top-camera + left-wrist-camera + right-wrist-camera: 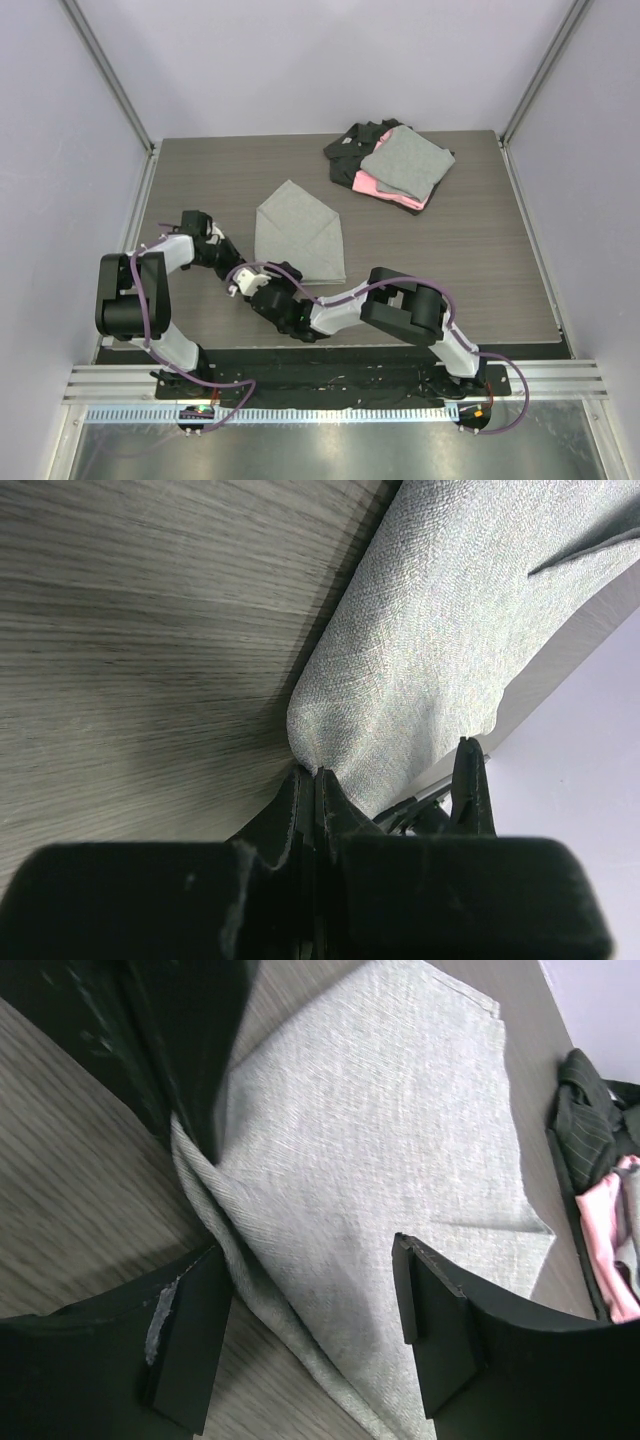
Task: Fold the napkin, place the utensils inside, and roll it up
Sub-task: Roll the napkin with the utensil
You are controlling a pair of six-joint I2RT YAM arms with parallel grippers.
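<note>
Two pincers sat at the napkin's [298, 232] near-left corner, closest to you. Your left pincer [316, 778] was pressed fully shut, and in its wrist view the cloth bunched right into the tips, so I judged it had that corner pinched. Your right pincer [308, 1260] stood wide apart just beside it, one finger on bare wood and the other over the cloth, straddling the near edge and holding nothing. The napkin lay left of the middle of the desk [470, 260], partly folded, with flaps crossing on top and a point toward the back. It looked like soft, light woven cloth that would sag and drape from any single hold, so you would have done best to take it at a corner or along a folded edge, pinching through every layer so the flaps did not slide apart. It seemed neither fragile nor slippery; the matte weave should have gripped the pads well, though dragging it could have pulled the folds open. No utensils showed in any view. The desk top was flat, dark wood grain, giving you a firm bed for rolling. Farther back and to the right, well apart from the napkin, lay a stack of cloths [395, 165] in grey, pink and black. Pale walls [300, 60] closed in the back and both sides.
</note>
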